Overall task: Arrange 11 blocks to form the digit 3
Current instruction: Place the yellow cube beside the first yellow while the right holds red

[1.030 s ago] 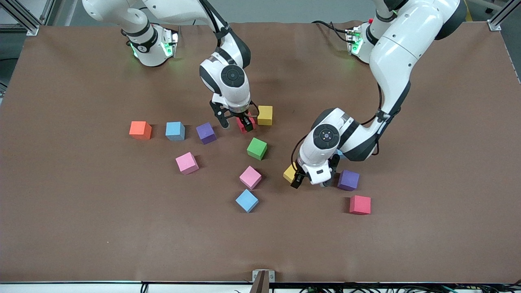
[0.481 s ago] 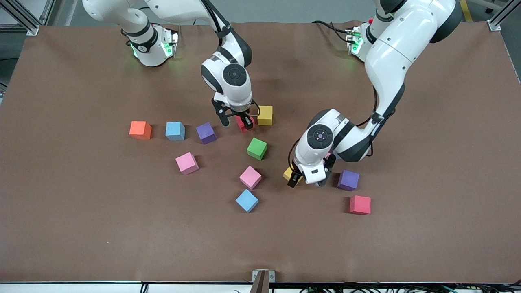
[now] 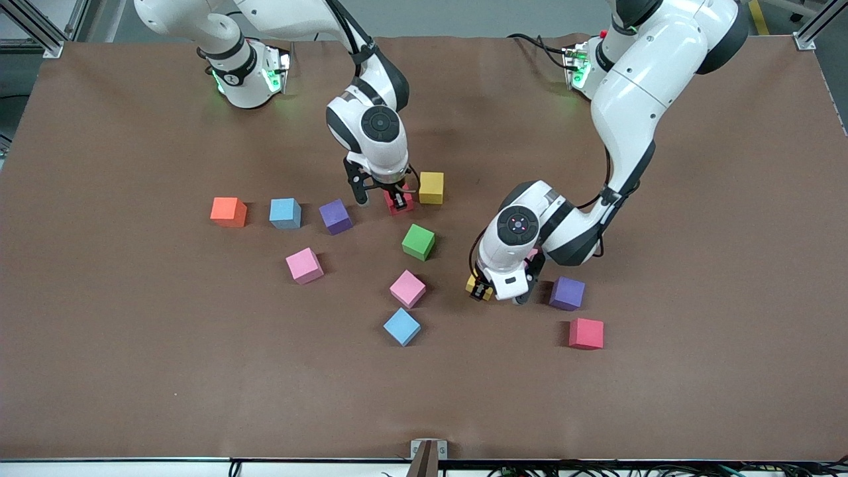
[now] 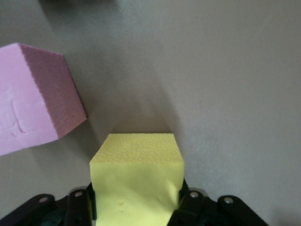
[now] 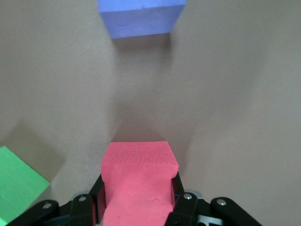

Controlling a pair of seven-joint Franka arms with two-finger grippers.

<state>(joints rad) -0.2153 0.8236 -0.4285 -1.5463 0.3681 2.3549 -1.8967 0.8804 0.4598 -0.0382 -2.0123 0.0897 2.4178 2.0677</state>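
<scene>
Front view: on the brown desk (image 3: 132, 331), the right gripper (image 3: 381, 197) has its fingers clamped on a red block (image 3: 399, 202), at nine o'clock of a yellow block (image 3: 431, 187). The left gripper (image 3: 498, 291) pinches another yellow block (image 3: 478, 287); a purple block (image 3: 567, 293) lies at its three o'clock.

Left wrist view: fingers (image 4: 82, 207) squeeze the yellow cube (image 4: 136, 181); a pink block (image 4: 33, 96) lies near.

Right wrist view: fingers (image 5: 184, 203) grip the red cube (image 5: 137, 181); a purple block (image 5: 141, 16) and a green block (image 5: 16, 188) lie apart from it.

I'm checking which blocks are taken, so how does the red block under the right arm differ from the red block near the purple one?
The red block under the right arm is clamped in the right hand; the free red block sits untouched. The first lies beside a yellow block; the second is nearer the front camera, toward the left arm's end. Both look alike in colour and size.
</scene>
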